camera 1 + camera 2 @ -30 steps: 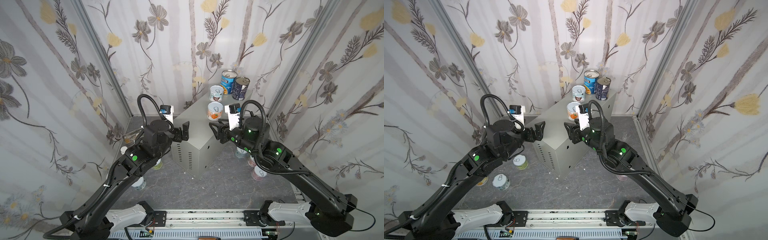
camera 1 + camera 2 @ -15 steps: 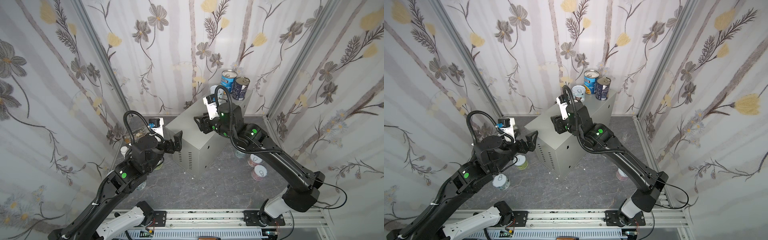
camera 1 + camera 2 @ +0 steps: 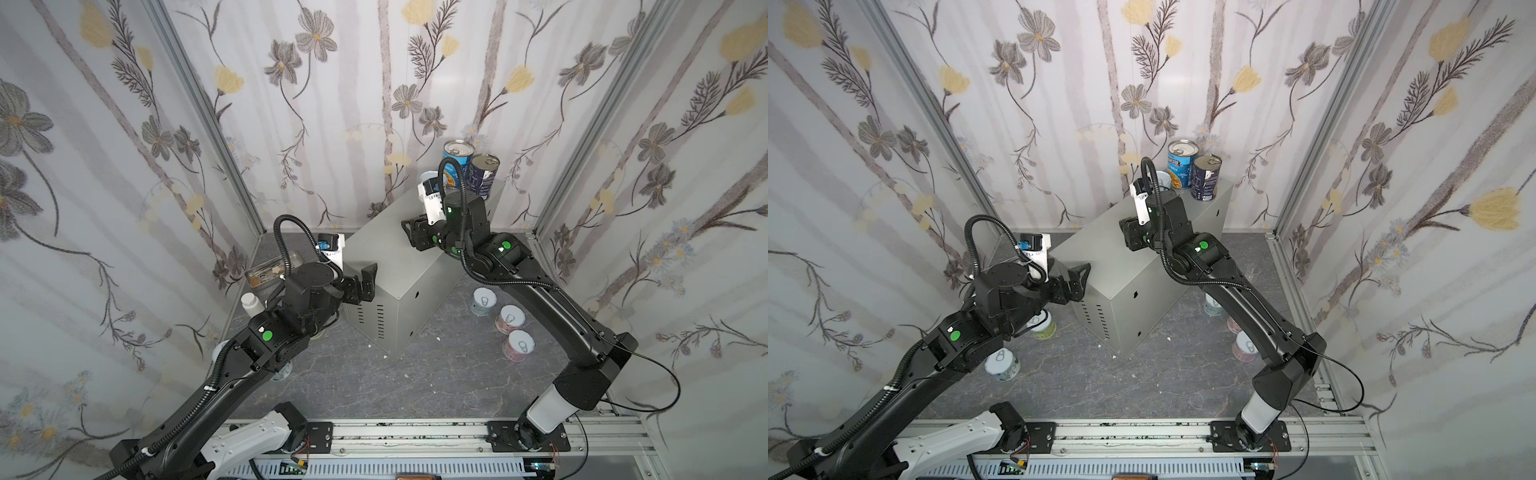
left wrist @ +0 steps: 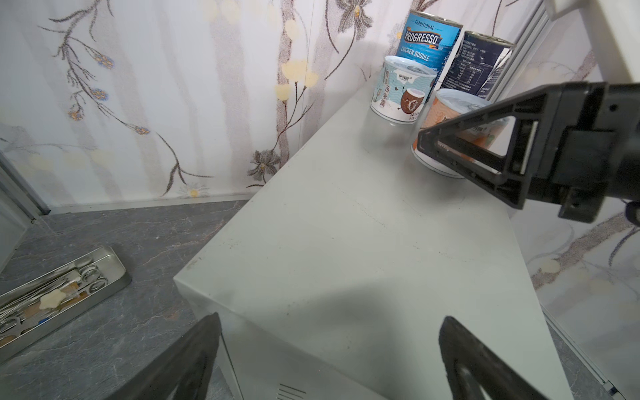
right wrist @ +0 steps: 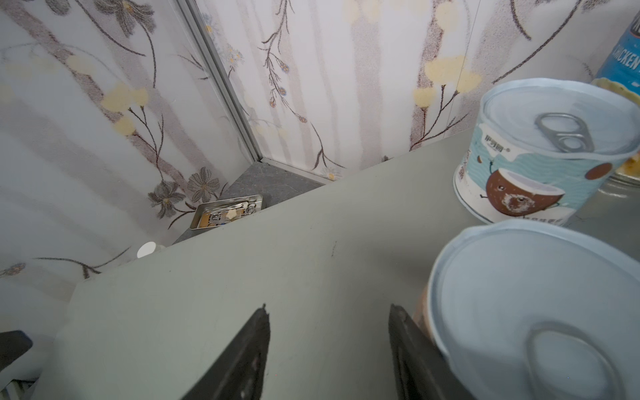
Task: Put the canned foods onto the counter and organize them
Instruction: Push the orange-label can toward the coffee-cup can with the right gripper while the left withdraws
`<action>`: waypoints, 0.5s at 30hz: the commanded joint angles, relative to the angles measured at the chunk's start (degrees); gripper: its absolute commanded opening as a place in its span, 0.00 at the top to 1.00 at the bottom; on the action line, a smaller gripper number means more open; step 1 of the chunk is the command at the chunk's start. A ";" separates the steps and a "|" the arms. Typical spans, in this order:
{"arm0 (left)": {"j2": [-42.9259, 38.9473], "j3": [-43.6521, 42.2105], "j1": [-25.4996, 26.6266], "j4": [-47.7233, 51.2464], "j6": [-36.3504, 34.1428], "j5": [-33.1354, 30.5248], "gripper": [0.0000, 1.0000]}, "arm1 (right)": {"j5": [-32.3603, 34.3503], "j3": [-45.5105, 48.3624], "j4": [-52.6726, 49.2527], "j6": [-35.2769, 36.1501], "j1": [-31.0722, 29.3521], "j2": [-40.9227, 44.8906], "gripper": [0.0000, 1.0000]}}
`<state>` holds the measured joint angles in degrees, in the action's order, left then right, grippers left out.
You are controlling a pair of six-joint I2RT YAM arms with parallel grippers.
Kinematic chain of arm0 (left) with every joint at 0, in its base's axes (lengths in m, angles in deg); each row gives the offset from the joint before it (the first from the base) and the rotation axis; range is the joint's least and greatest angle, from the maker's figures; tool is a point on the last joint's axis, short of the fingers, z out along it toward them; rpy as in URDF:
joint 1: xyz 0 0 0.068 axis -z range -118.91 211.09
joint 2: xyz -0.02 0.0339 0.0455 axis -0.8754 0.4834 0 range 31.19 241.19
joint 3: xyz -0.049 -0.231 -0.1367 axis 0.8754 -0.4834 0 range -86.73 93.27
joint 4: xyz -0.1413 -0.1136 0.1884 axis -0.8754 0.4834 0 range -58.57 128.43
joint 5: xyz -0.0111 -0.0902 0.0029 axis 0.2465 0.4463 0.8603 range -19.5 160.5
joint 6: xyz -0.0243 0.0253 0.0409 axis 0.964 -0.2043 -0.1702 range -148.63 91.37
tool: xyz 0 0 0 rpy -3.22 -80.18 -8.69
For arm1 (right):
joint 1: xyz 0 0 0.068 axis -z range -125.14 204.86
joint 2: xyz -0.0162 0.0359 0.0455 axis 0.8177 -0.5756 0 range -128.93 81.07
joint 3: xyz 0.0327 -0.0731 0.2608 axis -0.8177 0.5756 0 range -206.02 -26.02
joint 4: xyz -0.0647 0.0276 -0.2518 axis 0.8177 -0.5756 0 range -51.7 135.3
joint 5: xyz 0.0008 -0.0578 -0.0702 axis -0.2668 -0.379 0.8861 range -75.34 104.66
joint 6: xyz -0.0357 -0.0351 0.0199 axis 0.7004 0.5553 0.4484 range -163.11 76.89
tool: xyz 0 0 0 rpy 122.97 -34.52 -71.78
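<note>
Right gripper [image 5: 328,308] is hovering narrowly parted, seemingly empty, beside the orange can [image 4: 440,110]; my left gripper [image 4: 330,317] is gaping.

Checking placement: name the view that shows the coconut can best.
Left wrist: the whole coconut can stands upright on the counter, nothing in front of it. The right wrist view shows it closer, but cut by the frame edge and the orange can. In both top views the right arm hides all but its rim.
</note>
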<state>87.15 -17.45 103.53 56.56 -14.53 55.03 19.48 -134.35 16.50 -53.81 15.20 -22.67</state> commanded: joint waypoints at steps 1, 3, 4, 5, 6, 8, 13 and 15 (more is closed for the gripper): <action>0.91 1.36 -0.07 -1.92 0.31 0.39 0.00 | -1.45 -1.04 0.23 2.20 1.64 -1.20 0.43; 1.49 1.90 -0.07 -1.83 0.22 0.32 0.00 | -3.20 -1.60 0.23 3.39 2.82 -1.76 0.43; 1.79 2.08 -0.06 -1.83 0.22 0.41 0.00 | -4.13 -1.62 0.23 4.08 3.20 -2.02 0.43; 2.16 2.31 -0.07 -1.83 0.21 0.36 0.00 | -4.82 -1.78 0.23 4.76 3.77 -2.30 0.43; 2.53 2.58 -0.07 -1.83 0.13 0.42 0.00 | -5.50 -1.78 0.23 5.55 4.32 -2.56 0.43; 3.30 2.96 -0.07 -1.70 0.13 0.61 0.00 | -6.32 -1.76 0.40 6.08 5.40 -2.70 0.43; 4.88 4.08 -0.07 -1.48 0.09 0.62 0.00 | -10.31 -1.71 2.13 7.18 8.85 -3.09 0.43; 5.64 4.42 -0.09 -1.40 -0.09 0.57 0.00 | -10.88 -1.84 2.83 7.15 9.97 -3.48 0.43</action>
<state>92.13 -13.82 103.53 56.56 -14.55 55.73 11.19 -135.62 17.13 -48.02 24.20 -25.51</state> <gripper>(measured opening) 0.997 0.573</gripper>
